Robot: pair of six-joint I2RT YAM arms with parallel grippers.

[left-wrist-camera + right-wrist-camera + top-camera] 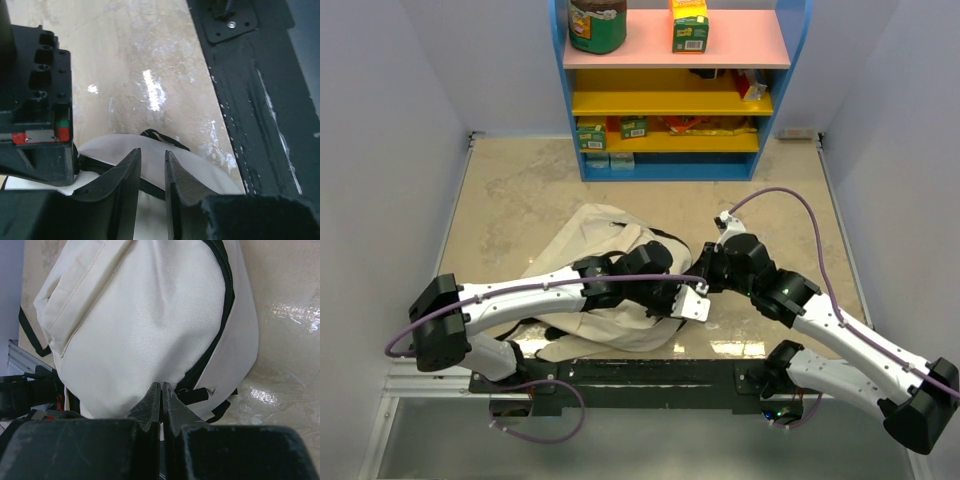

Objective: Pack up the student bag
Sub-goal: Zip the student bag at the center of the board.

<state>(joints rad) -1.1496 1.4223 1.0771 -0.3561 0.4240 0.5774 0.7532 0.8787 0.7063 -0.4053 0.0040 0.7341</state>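
right gripper (161,386): jaws pressed together with only a hairline between them. The tips rest against the lower edge of the student bag (140,315), just beside the point where its black zipper trim (227,295) curves round. I cannot tell whether any cloth is caught between them.
left gripper (152,152): jaws a narrow slit apart. A black strap (160,136) of the bag lies just past the tips, and a dark band shows low in the slit. From its wrist view I cannot tell whether that band is pinched or the jaws are merely poised over it.
both grippers: they meet at the bag's right-hand end, near the middle of the table (so close that the right one's black body fills the left side of the left wrist view).
left arm (520,295): stretched across the near part of the bag.
bag position: lying slumped on the beige table (520,190), centre-left, cream canvas uppermost, black straps trailing out at the near side.
near edge: black mounting rail (640,375), just beside the bag's near side.
far edge: blue shelf unit (670,168), well apart from the bag.
top shelf: a dark jar (597,25) and a yellow-green box (689,25) stand apart on the pink board.
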